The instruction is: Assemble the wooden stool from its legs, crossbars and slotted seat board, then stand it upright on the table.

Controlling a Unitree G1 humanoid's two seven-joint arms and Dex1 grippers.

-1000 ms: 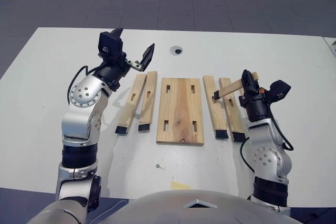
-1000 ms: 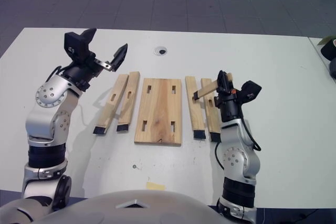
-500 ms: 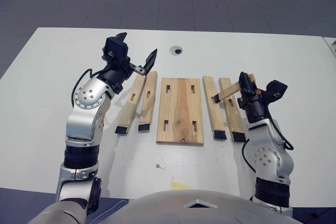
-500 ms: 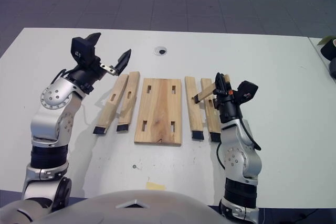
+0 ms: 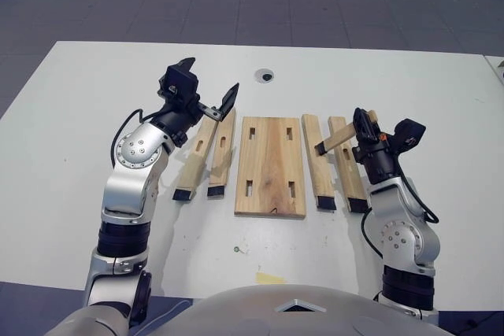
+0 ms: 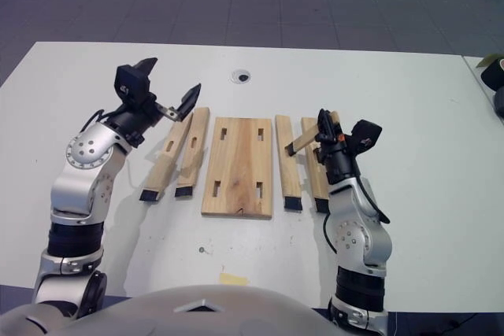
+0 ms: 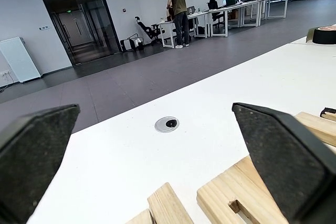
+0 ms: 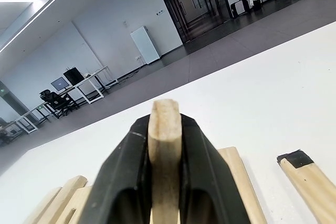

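Observation:
The slotted seat board (image 5: 270,167) lies flat mid-table. Two black-tipped legs (image 5: 197,155) (image 5: 222,151) lie to its left and two more (image 5: 317,161) (image 5: 346,164) to its right. My left gripper (image 5: 211,78) is open above the far ends of the left legs, with nothing between its fingers (image 7: 286,156); those leg ends (image 7: 247,192) show just below it. My right gripper (image 5: 364,127) is shut on a short crossbar (image 5: 339,141), held tilted above the right legs. In the right wrist view the crossbar (image 8: 164,145) sits clamped between the dark fingers (image 8: 126,182).
A round cable hole (image 5: 265,76) sits in the white table (image 5: 94,84) behind the board. A yellow scrap (image 5: 270,278) lies near the front edge. A dark roll (image 6: 494,76) sits at the far right edge. Bare table lies to both sides of the parts.
My left gripper has moved right and down toward the far ends of the left legs, staying open. My right gripper has drifted slightly left with the crossbar.

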